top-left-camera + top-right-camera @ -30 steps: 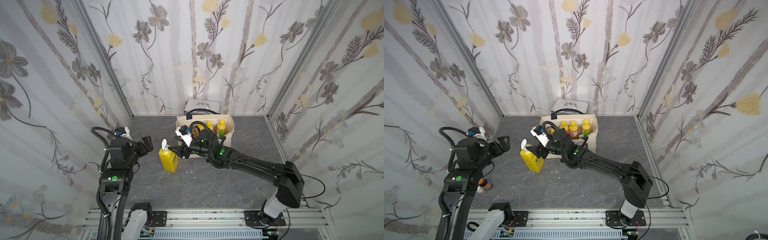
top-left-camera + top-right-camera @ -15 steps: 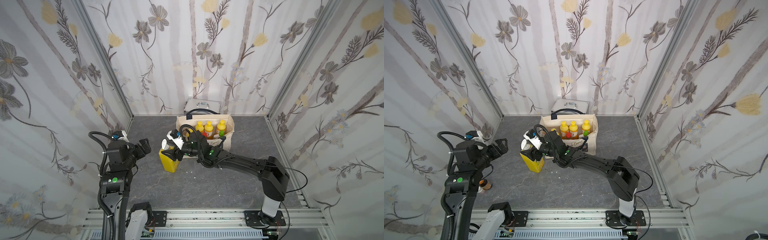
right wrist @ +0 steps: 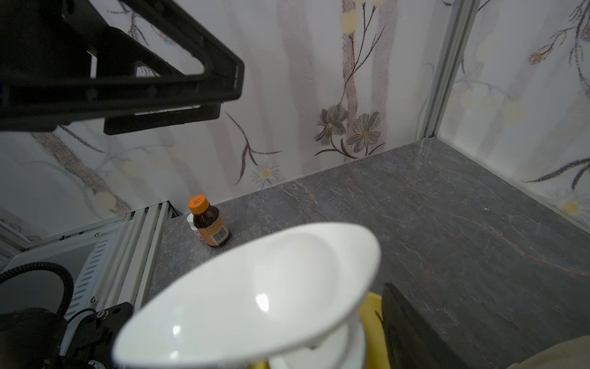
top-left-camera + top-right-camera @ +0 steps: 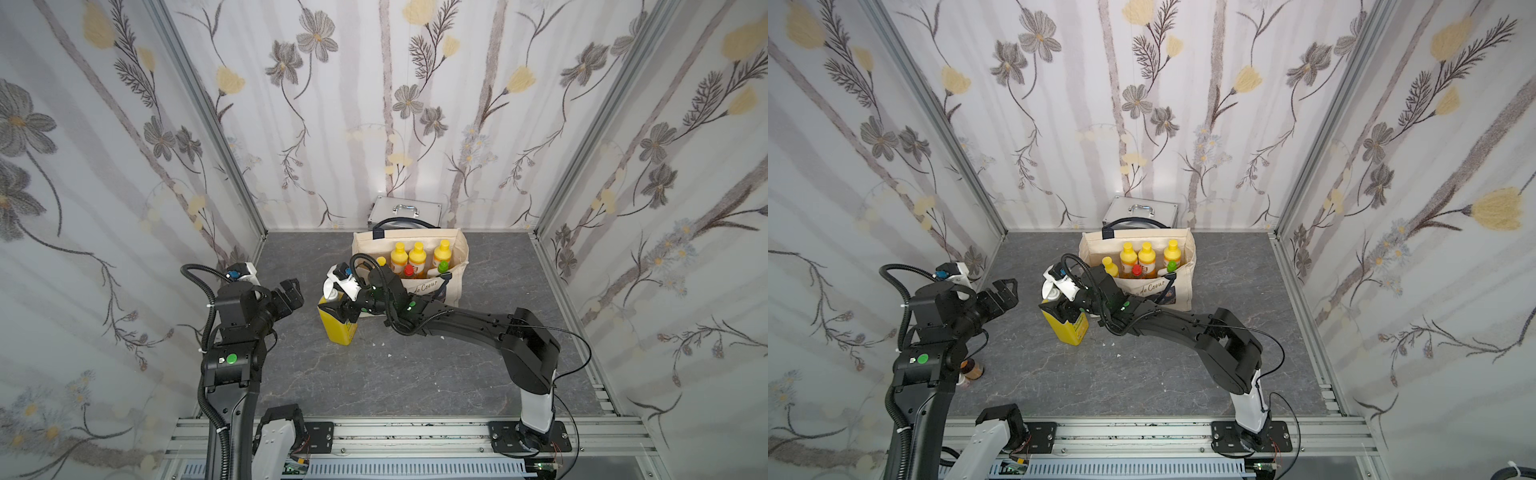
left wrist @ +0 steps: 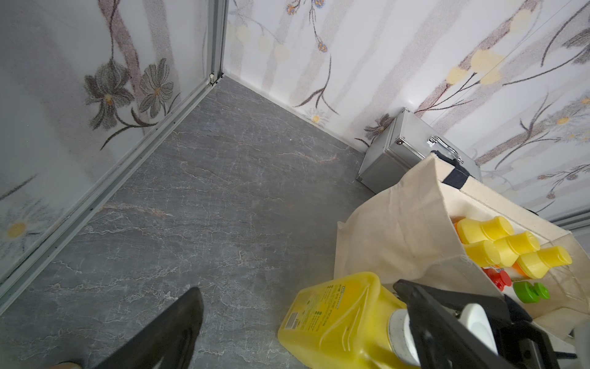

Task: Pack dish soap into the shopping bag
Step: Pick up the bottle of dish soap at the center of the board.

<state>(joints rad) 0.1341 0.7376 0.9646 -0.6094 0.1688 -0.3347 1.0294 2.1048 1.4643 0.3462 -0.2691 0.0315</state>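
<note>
Six bottles (image 4: pixel 417 257) in the shopping bag (image 4: pixel 459 270), far centre; the big yellow pump bottle (image 4: pixel 338 332) not packed yet, on the table (image 4: pixel 415 374) just left of it. My right hand (image 4: pixel 338 309) straddles its top (clamped? can't tell)

Both top views: mounted high, looking steeply down on the shopping bag (image 4: pixel 457 266) (image 4: pixel 1183 270) from its printed-front side, far enough back to frame the whole cell; the two overlap almost fully. Left wrist view: low, near the shopping bag (image 5: pixel 399 223), facing its side panel and open mouth, with the pump bottle (image 5: pixel 332 319) in the foreground. Right wrist view: very close over the pump bottle's white head (image 3: pixel 255 303), facing away from the bag toward a brown bottle (image 3: pixel 210 226). A top view also catches that brown bottle (image 4: pixel 972 368).
</note>
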